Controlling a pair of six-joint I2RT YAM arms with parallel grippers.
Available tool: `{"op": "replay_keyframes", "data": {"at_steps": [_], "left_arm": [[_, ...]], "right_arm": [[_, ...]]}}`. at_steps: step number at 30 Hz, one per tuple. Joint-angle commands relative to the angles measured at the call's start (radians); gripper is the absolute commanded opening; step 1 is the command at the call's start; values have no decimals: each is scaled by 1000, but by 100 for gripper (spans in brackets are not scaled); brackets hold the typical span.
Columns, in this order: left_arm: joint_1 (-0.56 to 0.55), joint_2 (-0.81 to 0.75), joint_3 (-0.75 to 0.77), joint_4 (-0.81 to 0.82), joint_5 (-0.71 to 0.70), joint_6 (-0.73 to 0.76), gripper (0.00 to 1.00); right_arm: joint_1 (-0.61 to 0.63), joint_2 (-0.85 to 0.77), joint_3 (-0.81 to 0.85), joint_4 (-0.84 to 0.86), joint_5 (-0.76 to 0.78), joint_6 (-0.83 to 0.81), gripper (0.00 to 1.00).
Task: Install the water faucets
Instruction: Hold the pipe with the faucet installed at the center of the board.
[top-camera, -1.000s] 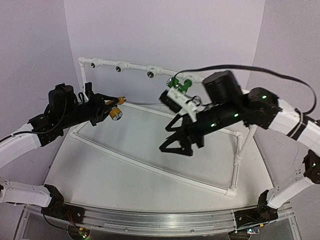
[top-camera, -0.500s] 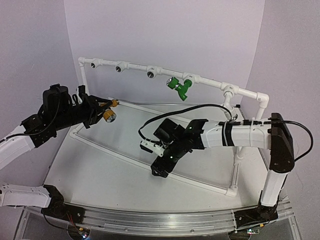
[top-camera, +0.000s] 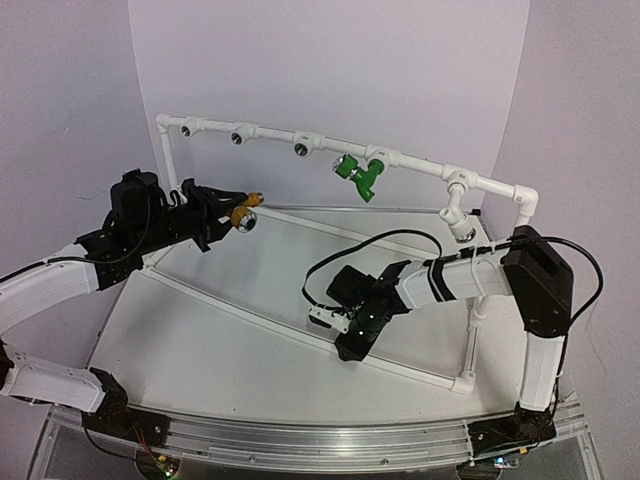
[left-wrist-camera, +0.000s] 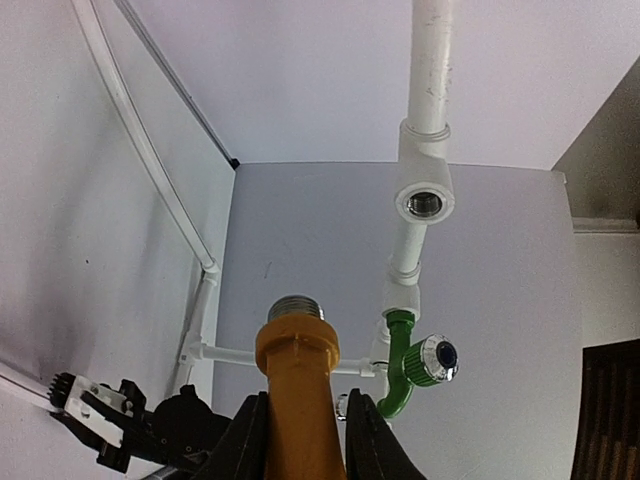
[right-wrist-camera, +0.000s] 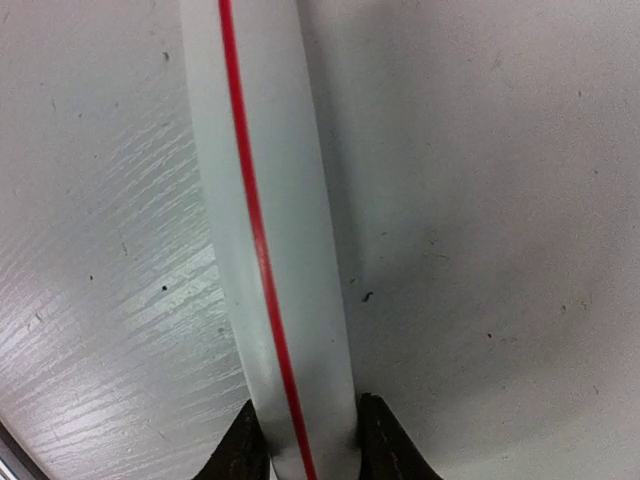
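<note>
A yellow-orange faucet (top-camera: 243, 212) (left-wrist-camera: 297, 370) is clamped in my left gripper (top-camera: 226, 214) (left-wrist-camera: 305, 432), its threaded metal end (left-wrist-camera: 298, 307) pointing away from the fingers. It hangs in the air below the frame's top rail, and an empty socket (left-wrist-camera: 424, 203) shows ahead of it. The green faucet (top-camera: 358, 176) (left-wrist-camera: 405, 365) hangs from the top rail with no gripper on it. Down on the table, my right gripper (top-camera: 352, 345) (right-wrist-camera: 305, 442) is shut on the frame's low white pipe (top-camera: 250, 313) (right-wrist-camera: 265, 230), which bears a red stripe.
The white pipe frame has three dark sockets (top-camera: 238, 138) along its top rail left of the green faucet, and a white faucet (top-camera: 464, 232) at the right. Its base pipes cross the white table (top-camera: 200, 350). Purple walls close in behind.
My right arm came down from the green faucet on the rail to the table and closed on the low pipe. My left arm shifted the yellow-orange faucet slightly up and right.
</note>
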Motion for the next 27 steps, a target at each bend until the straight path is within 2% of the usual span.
{"op": "replay_keyframes", "data": {"at_steps": [1, 3, 7, 10, 13, 15, 19, 22, 27], "left_arm": [[9, 10, -14, 131, 9, -160, 0], [9, 14, -32, 145, -7, -209, 0], [-10, 15, -54, 208, -81, -345, 0], [-47, 31, -6, 234, -195, -402, 0], [-110, 69, 98, 291, -365, -332, 0], [-118, 110, 164, 306, -365, -263, 0], [-146, 147, 160, 410, -339, -129, 0], [-149, 182, 97, 538, -339, -125, 0], [-151, 277, 144, 601, -297, -111, 0]], "right_arm": [[8, 6, -34, 22, -53, 1, 14], [9, 8, -27, 23, -59, 29, 1], [8, -11, -18, 37, -18, 75, 0], [8, -21, -29, 55, -15, 100, 0], [9, -47, -40, 62, 0, 189, 0], [9, -81, -62, 76, 0, 237, 0], [8, -97, -64, 108, -146, 216, 0], [4, -80, -22, 104, -169, 193, 0], [-7, -78, 4, 95, -220, 175, 0]]}}
